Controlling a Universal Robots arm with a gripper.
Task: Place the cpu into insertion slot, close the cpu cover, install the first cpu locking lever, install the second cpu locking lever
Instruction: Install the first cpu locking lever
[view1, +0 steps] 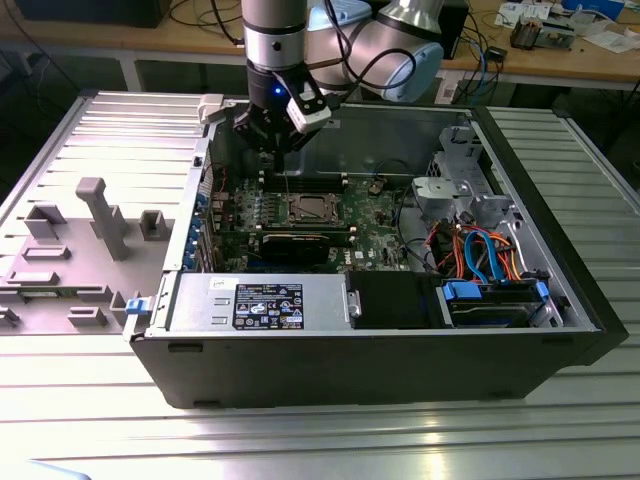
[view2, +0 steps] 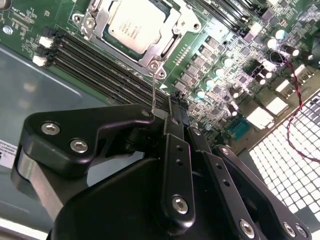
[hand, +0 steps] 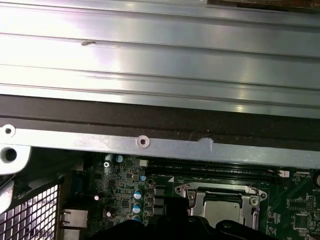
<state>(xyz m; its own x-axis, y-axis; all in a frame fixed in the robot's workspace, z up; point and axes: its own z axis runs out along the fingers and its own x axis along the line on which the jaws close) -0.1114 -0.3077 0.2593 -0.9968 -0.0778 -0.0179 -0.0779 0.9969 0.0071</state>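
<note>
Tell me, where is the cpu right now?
In the second wrist view the cpu lies in the insertion slot on the green motherboard, framed by the cpu cover, beside the long memory slots.

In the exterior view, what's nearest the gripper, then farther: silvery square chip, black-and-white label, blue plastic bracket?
1. Silvery square cpu, middle, by the gripper.
2. Black-and-white label, on the front box.
3. Blue plastic bracket, exterior view's right.
</note>
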